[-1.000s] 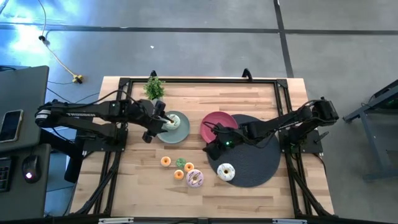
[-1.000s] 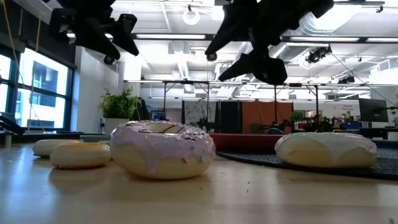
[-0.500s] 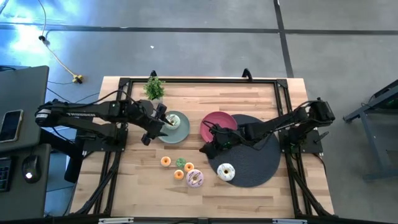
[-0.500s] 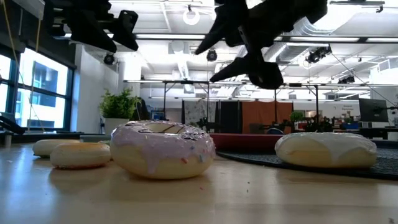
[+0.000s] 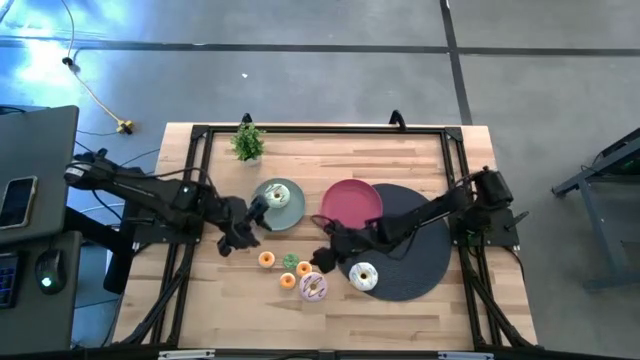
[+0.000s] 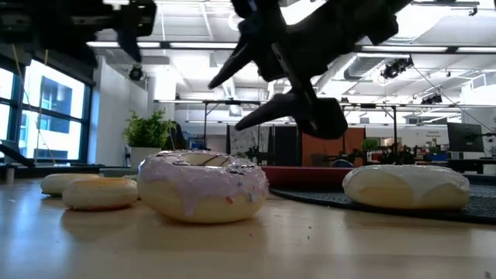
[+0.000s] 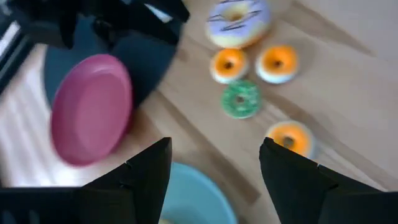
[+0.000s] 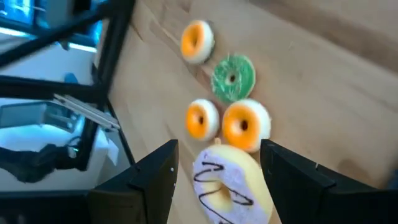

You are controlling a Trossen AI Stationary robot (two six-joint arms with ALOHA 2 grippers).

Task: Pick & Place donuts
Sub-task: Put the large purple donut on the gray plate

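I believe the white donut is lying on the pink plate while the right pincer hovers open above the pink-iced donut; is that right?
Not quite: the white donut lies on the black round mat, not on the pink plate, which carries nothing, as the high view shows. The rest holds: the right pincer hovers open above the pink-iced donut.

Potted plant (image 5: pixel 248 141) at table's (image 5: pixel 420 160) far edge; pink plate (image 5: pixel 352 202) overlapping black mat (image 5: pixel 415 262).

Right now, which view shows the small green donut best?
The right wrist view: the green donut lies unobstructed among three orange donuts, hole visible. The left wrist view shows it smaller and blurred; the high view shows a speck; the low view doesn't clearly show it.
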